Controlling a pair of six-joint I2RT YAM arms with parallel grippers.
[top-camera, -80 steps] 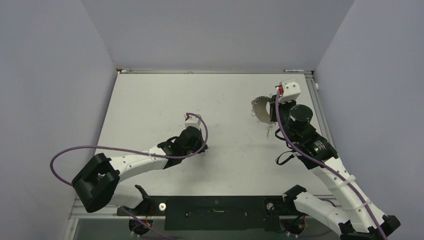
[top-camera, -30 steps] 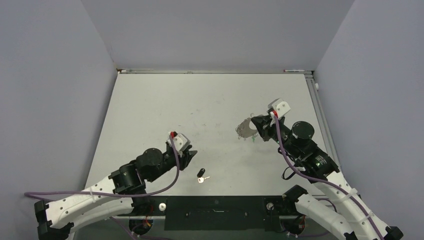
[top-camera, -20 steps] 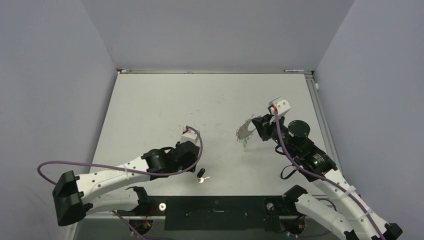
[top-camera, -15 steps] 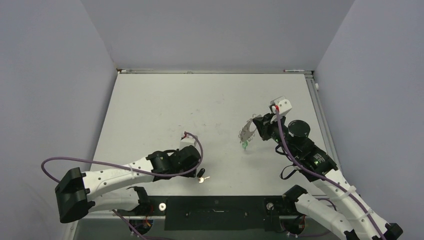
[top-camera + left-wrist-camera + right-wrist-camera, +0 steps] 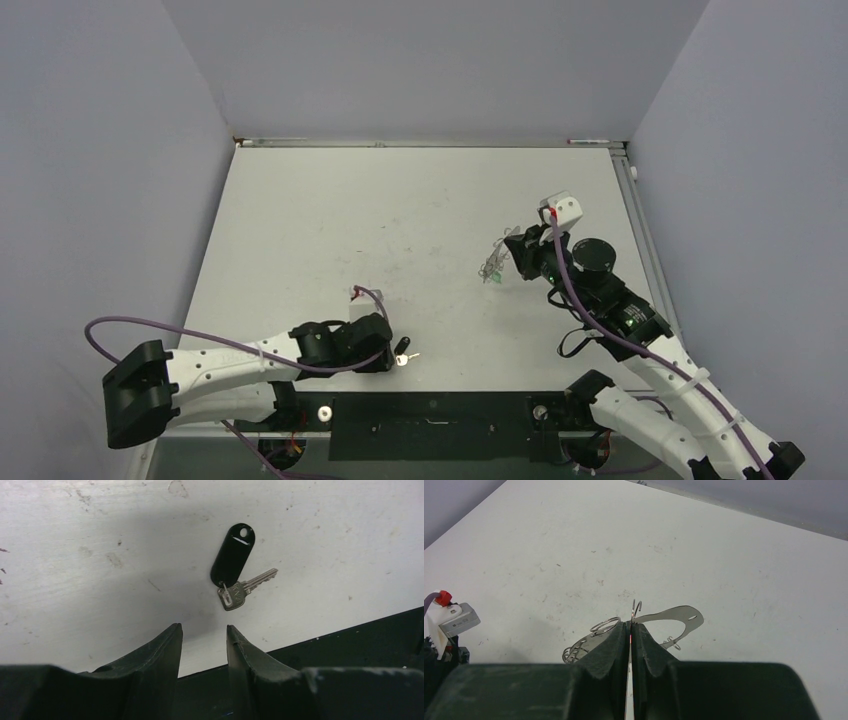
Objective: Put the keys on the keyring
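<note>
The left end effector [image 5: 203,630] sits low over the tabletop [image 5: 330,200] near its front edge. Its two matte black fingers [image 5: 165,645] taper to blunt tips that stand apart with nothing between them. Just beyond those tips, a little to the right, lies the key [image 5: 242,591]. It is a small silver piece with a notched blade and a flat head, joined by a thin wire link to a glossy black oval fob [image 5: 233,554] with a round hole at its far end. Key and fob both lie flat, close to the dark strip [image 5: 350,640] that borders the front edge. The tabletop is dull white, scuffed and flecked with small dark marks.

Well apart, on the right half, the right end effector [image 5: 629,630] has its black fingers pressed together on the keyring [image 5: 636,607], pinching the thin silver wire where its hooked end rises. A flat curved metal strip [image 5: 676,614] and several small wire loops [image 5: 604,625] fan out from the grip. In the overhead view a bright green tag [image 5: 490,281] hangs at the keyring's lower end; whether it touches the tabletop cannot be told.
</note>
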